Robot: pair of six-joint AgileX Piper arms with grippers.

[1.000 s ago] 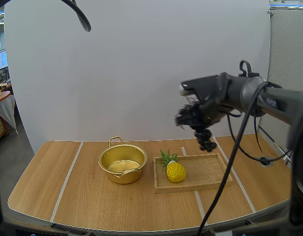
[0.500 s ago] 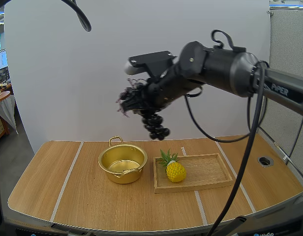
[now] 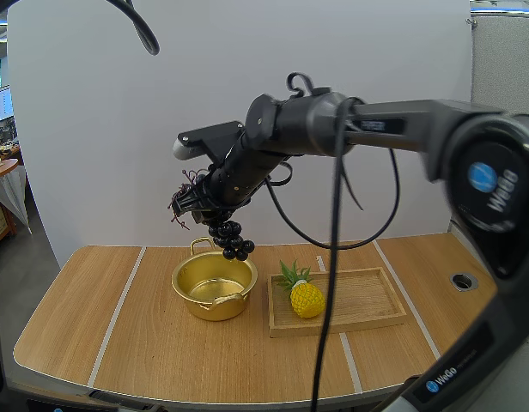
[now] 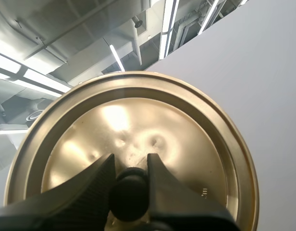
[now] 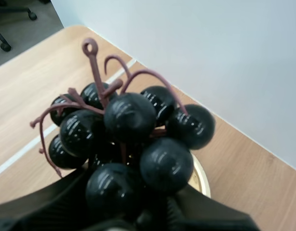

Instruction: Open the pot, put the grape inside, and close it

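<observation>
Black grapes (image 3: 230, 240) hang at frame centre from my right end effector (image 3: 198, 202), which is clamped on the bunch just above the open gold pot (image 3: 215, 287) on the bench (image 3: 153, 343). Right of the pot, a wooden tray (image 3: 367, 300) carries a pineapple (image 3: 306, 299). My left end effector (image 4: 130, 166) grips the gold lid (image 4: 138, 125) by its knob (image 4: 129, 195).

The gold pot (image 3: 196, 302) stands upright and open on the table (image 3: 144, 343). The dark grapes (image 3: 230, 240) hang from the right gripper (image 3: 194, 202), seemingly over the pot's far rim. The gold lid (image 4: 138, 120) is off, its knob (image 4: 130, 195) pinched in the left gripper (image 4: 130, 166).
</observation>
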